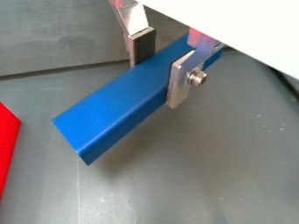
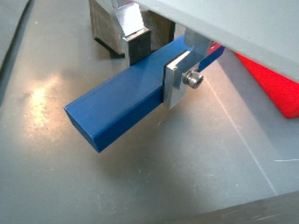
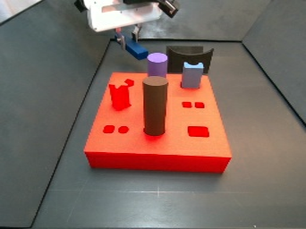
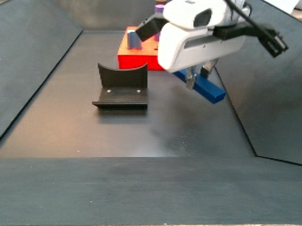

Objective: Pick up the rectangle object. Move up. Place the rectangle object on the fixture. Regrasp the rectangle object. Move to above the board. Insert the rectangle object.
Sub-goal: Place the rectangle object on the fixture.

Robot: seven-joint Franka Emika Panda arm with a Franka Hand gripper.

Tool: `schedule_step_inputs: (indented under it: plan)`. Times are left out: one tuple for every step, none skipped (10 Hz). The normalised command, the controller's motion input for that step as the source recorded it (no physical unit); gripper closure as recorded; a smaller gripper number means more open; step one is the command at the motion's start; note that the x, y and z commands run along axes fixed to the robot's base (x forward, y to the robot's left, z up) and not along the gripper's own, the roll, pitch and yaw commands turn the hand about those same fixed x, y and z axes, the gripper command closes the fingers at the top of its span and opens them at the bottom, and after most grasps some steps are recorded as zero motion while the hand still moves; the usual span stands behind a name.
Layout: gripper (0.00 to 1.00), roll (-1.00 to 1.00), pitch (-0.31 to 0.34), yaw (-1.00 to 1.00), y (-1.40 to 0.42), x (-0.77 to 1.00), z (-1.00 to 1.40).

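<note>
My gripper (image 1: 162, 68) is shut on the rectangle object (image 1: 117, 114), a long saturated-blue bar. One silver finger plate (image 1: 181, 80) presses its near side and the dark-padded finger (image 1: 142, 48) its far side, as both wrist views show (image 2: 156, 68). Most of the bar (image 2: 117, 105) sticks out past the fingers, clear of the grey floor. In a side view the gripper (image 4: 199, 75) holds the bar (image 4: 209, 88) tilted, to the right of the black fixture (image 4: 122, 86). The red board (image 3: 167, 148) lies farther from the camera than the gripper (image 3: 129, 40).
On the board stand a brown cylinder (image 3: 155, 106), a purple cylinder (image 3: 158, 63), a pale lavender peg (image 3: 191, 76) and a red piece (image 3: 120, 94). The fixture (image 3: 189, 56) sits behind the board. Sloped grey walls enclose the floor (image 4: 130, 141).
</note>
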Motion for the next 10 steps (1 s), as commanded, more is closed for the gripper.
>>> schedule_step_inputs:
  plan:
    - [1.00,0.00,-0.002,0.00,0.00,0.00,1.00]
    - [1.00,-0.01,0.008,0.00,0.00,-0.01,1.00]
    - [1.00,-0.01,0.010,0.00,-0.01,-0.01,1.00]
    - [1.00,-0.03,0.015,0.01,-0.01,-0.02,1.00]
    - [1.00,-0.03,0.017,0.01,-0.01,-0.02,1.00]
    - [1.00,-0.04,0.020,0.01,-0.02,-0.02,1.00]
    - [1.00,-0.05,0.021,0.01,-0.02,-0.02,1.00]
    - [1.00,-0.06,0.026,0.01,-0.02,-0.02,0.79]
    - [1.00,-0.07,0.035,0.01,-0.02,-0.01,0.57]
    - [1.00,-0.08,0.047,0.01,-0.02,0.00,0.40]
